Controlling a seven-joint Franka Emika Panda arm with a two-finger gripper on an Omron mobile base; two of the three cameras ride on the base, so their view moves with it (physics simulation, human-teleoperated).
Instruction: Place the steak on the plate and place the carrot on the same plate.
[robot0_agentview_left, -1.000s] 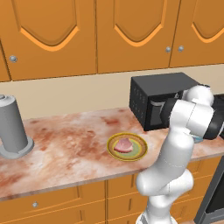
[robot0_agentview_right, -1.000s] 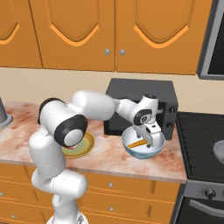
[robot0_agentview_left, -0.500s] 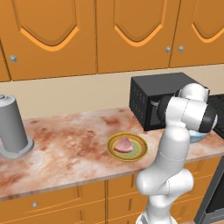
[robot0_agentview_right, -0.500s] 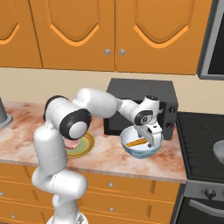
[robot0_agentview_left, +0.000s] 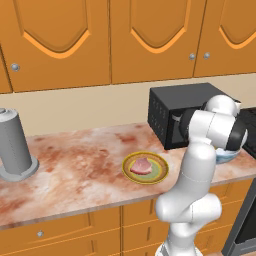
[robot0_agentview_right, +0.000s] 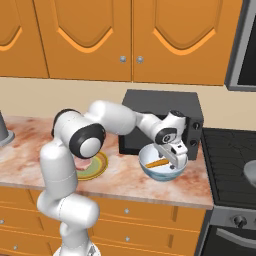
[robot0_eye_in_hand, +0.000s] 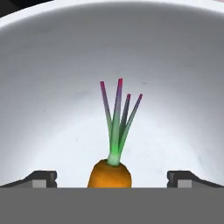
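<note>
Hand view shows the claw (robot0_eye_in_hand: 111, 177) wide open inside the white bowl (robot0_agentview_right: 162, 170), one fingertip on each side of the carrot (robot0_eye_in_hand: 110, 174) and holding nothing, while the steak (robot0_agentview_left: 142, 165) lies on the plate (robot0_agentview_left: 145, 168) at the left on the desk (robot0_agentview_left: 75, 165).

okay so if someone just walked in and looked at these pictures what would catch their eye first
Probably the white arm reaching right, its open gripper lowered into the white bowl in front of the microwave, fingers either side of the orange carrot lying inside. Then the steak already on the yellow-rimmed plate mid-counter.
</note>
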